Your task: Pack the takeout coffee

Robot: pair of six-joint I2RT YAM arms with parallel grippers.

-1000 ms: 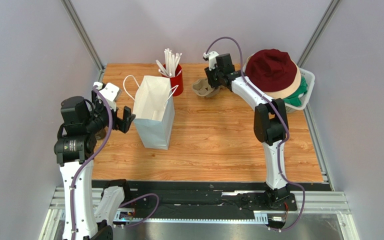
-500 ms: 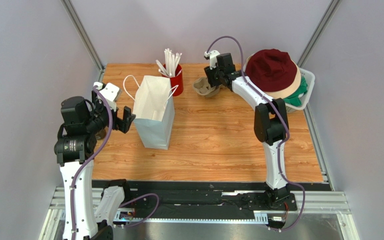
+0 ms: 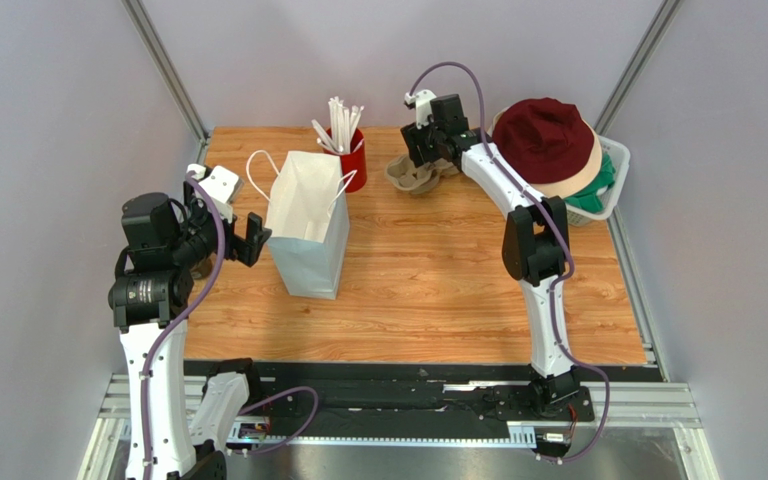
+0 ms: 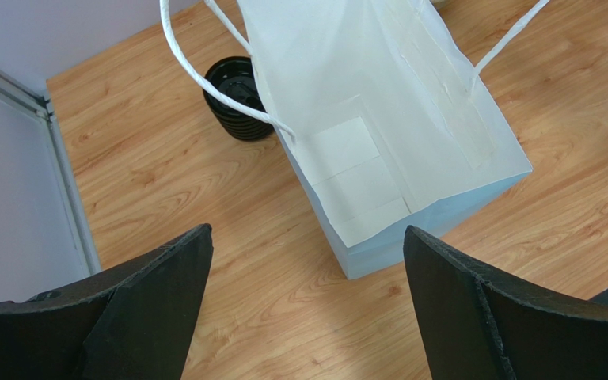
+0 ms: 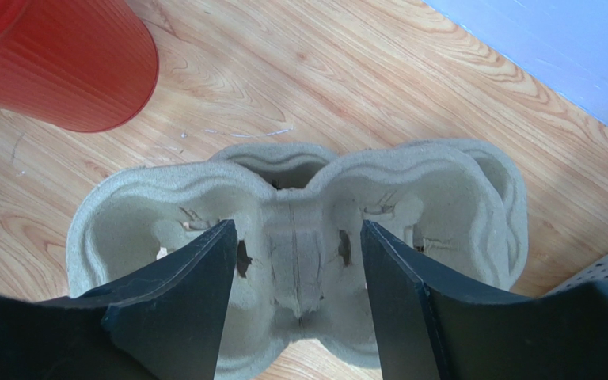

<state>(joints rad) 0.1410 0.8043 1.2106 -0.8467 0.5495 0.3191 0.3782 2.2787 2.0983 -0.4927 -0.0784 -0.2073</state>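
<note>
So, top cam: white paper bag (image 3: 308, 225) stands upright, mouth open, on the wood table (image 3: 438, 290). Left gripper (image 3: 254, 238) hangs just beside the bag's left wall, jaws spread, nothing in them. A red cup (image 3: 351, 160) of white straws sits right behind the bag, at its far right corner. A pulp cup carrier (image 3: 405, 178) lies further right of the bag, past the red cup, w/ the right gripper (image 3: 420, 158) down over it. Well right of the bag, at the table edge, a white basket (image 3: 613, 165) holds a maroon hat (image 3: 546, 135).

Left wrist cam: looking down into the bag (image 4: 378, 158), inside bare, paper base showing. Left gripper (image 4: 307, 261) fingers wide apart, clear of the bag. A squat black round piece (image 4: 238, 99) sits against the bag's outer wall, under one handle loop.

Right wrist cam: right gripper (image 5: 298, 229) fingers apart, either side of the carrier's (image 5: 125, 222) centre ridge; contact can't be told. The red cup (image 5: 62, 63) stands near the carrier but apart from it.

Takeout coffee: it's the squat black round piece in the left wrist cam, so its spot is outside the bag, against the wall.
</note>
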